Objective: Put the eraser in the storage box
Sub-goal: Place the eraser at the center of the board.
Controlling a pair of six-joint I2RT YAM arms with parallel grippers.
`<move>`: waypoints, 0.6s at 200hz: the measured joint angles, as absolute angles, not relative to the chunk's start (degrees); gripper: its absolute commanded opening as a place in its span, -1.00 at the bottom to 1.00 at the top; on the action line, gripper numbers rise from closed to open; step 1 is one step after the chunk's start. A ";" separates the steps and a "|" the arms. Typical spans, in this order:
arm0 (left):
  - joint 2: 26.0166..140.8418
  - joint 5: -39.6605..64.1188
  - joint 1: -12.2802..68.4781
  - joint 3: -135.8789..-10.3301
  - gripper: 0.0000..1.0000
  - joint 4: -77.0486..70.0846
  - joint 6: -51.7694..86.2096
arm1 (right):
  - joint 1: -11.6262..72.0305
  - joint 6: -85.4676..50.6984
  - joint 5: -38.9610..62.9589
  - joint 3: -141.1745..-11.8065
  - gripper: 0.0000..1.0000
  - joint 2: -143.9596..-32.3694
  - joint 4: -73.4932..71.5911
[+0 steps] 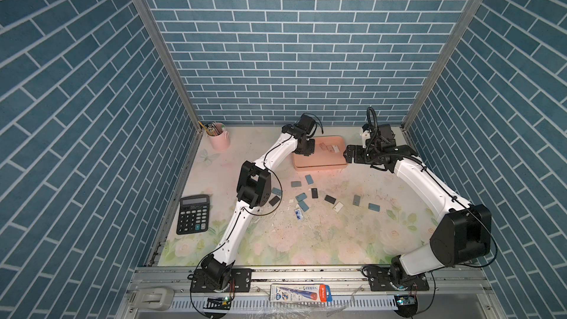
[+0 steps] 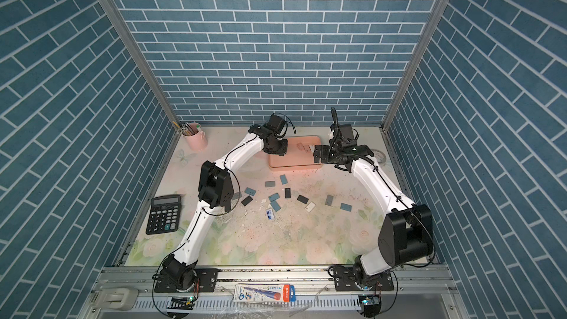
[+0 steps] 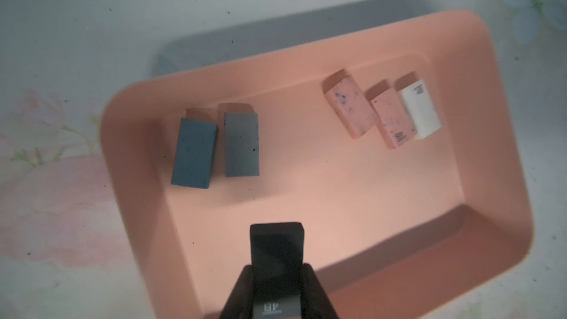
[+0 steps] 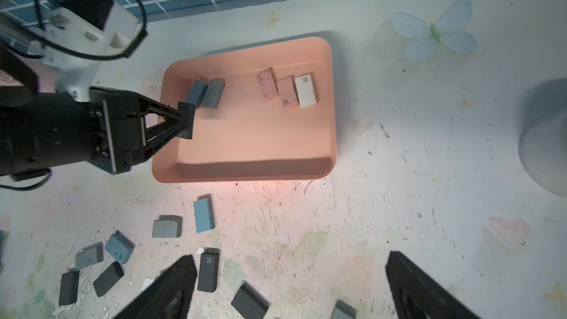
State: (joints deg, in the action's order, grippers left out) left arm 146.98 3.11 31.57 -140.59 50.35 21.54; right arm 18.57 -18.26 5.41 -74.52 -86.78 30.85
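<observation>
Starting from the storage box (image 4: 245, 174), note it already holds five erasers, with bare floor in the middle. Your right gripper (image 4: 291, 257) hangs wide open and empty by the right end of the box. Your left gripper (image 3: 277, 274) is clamped on the black eraser (image 3: 277, 247), just inside one short wall. Lower it close to the floor, clear of the blue eraser (image 3: 194, 153), before you let go.
</observation>
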 measured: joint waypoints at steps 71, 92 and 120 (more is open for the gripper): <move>147.89 -0.89 30.17 -140.22 -0.46 50.65 20.43 | 18.57 -19.31 7.05 -74.17 0.97 -87.39 30.37; 147.94 -1.43 29.80 -140.22 -0.46 50.74 20.05 | 18.57 -19.53 7.14 -74.17 0.97 -87.55 30.22; 148.59 -1.91 29.63 -140.22 -0.46 50.76 19.64 | 18.57 -19.70 7.14 -74.17 0.97 -87.66 29.85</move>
